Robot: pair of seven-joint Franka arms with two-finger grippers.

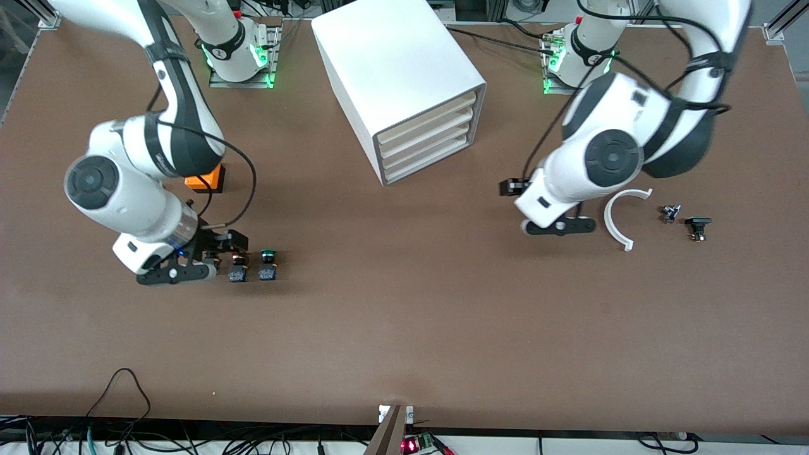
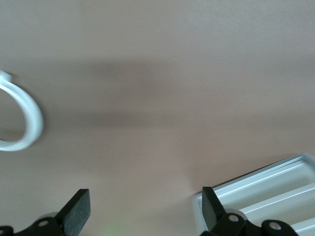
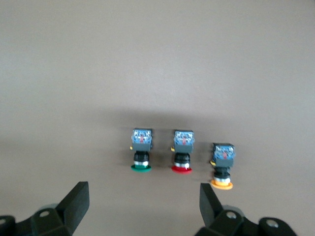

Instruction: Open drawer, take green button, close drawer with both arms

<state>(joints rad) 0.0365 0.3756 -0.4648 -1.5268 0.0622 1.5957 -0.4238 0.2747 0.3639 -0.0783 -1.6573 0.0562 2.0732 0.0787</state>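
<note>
The white cabinet [image 1: 404, 69] stands at the back middle of the table with all four drawers shut; the drawer [image 1: 425, 157] is among the lower two, and I cannot tell which. The drawer fronts [image 2: 275, 189] also show in the left wrist view. The green-capped button [image 1: 268, 265] [image 3: 141, 150] stands on the table toward the right arm's end, beside a red-capped one [image 1: 237, 268] [image 3: 182, 150]. My right gripper [image 1: 222, 249] [image 3: 144, 206] hovers open just by this row, holding nothing. My left gripper [image 1: 513, 187] [image 2: 145, 211] hangs open and empty over bare table near the cabinet.
A yellow-capped button [image 3: 222, 164] ends the row, hidden under the right gripper in the front view. An orange block [image 1: 205, 180] lies under the right arm. A white curved piece [image 1: 622, 218] [image 2: 24, 123] and two small black parts [image 1: 670, 213] [image 1: 698, 227] lie by the left arm.
</note>
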